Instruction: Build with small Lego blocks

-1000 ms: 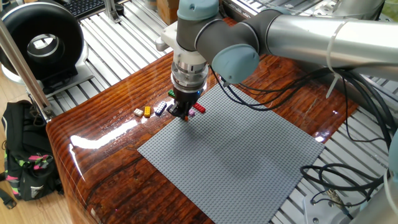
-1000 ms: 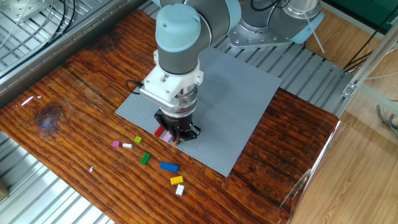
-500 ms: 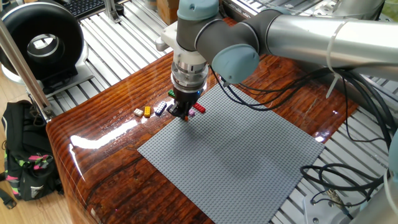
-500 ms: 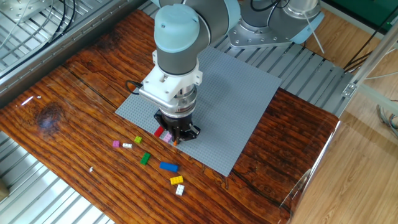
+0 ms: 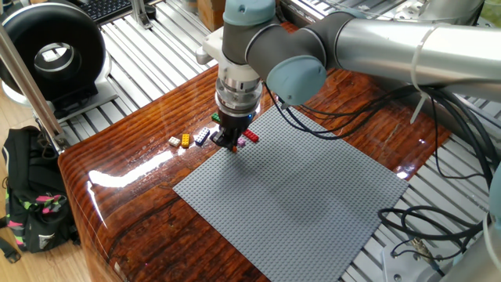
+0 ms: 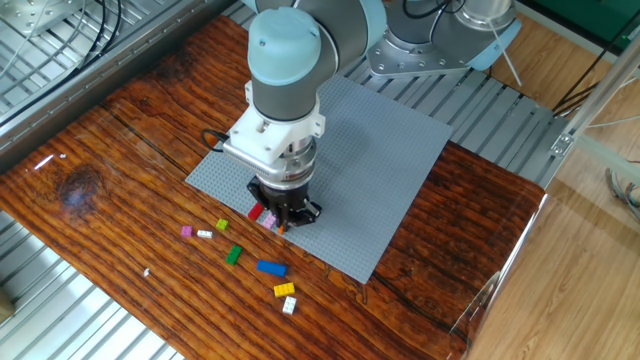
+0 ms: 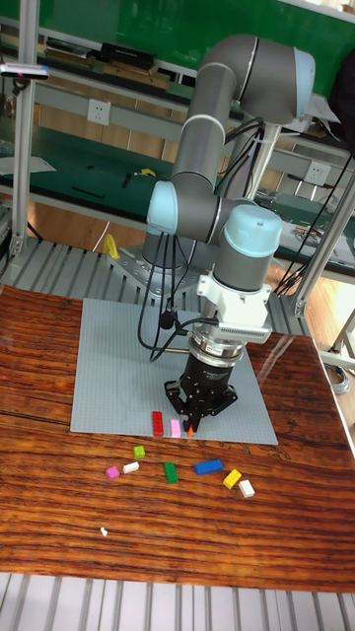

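Note:
My gripper (image 6: 282, 226) points straight down at the near edge of the grey baseplate (image 6: 380, 170), shut on a tiny orange brick (image 7: 189, 430) that sits at plate level. A red brick (image 7: 157, 423) and a pink brick (image 7: 176, 428) stand on the plate just left of the gripper (image 7: 191, 424). Loose on the wood in front lie a blue brick (image 6: 271, 268), a green brick (image 6: 233, 255), a yellow brick (image 6: 285, 290), a white brick (image 6: 289, 305) and several smaller ones. From the opposite side the orange brick still shows just below the fingertips.
The wooden table (image 6: 120, 150) has metal slatted surrounds (image 5: 149, 55). A black round device (image 5: 51, 55) and a backpack (image 5: 31, 204) sit off the table's end. Cables (image 5: 446, 180) hang beside the arm.

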